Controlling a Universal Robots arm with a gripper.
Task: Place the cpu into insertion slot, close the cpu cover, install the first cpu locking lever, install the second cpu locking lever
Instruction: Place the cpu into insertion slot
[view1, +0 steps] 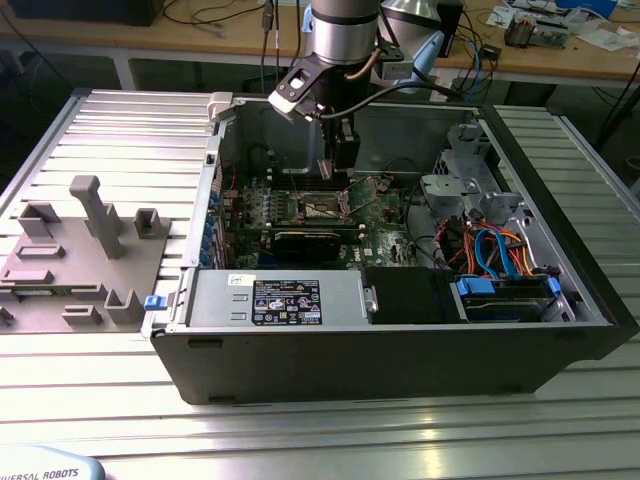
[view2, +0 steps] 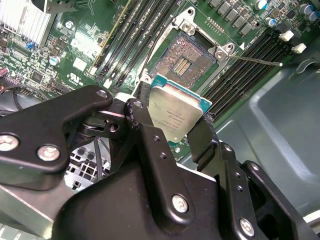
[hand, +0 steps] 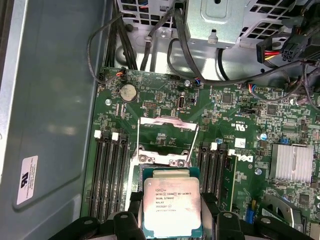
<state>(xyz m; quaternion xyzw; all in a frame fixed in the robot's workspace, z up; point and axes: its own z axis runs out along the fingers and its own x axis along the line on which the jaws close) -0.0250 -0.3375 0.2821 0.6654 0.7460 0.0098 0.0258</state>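
Two opposite edges of the cpu (view2: 175, 112) are pinched by the gripper (view2: 172, 125), clear above the insertion slot (view2: 186, 62).

A robotics lab or electronics workshop: a ribbed metal desk (view1: 300, 430) carries an opened computer case (view1: 380, 362), with grey part holders (view1: 70, 270) at nine o'clock and a cable-strewn wooden bench (view1: 100, 36) at twelve o'clock.

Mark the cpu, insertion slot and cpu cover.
cpu (view2: 177, 112): second wrist view, middle of its metal top.
insertion slot (view2: 184, 62): second wrist view, dark contact field.
cpu cover (hand: 167, 122): first wrist view, its silvery edge bar.
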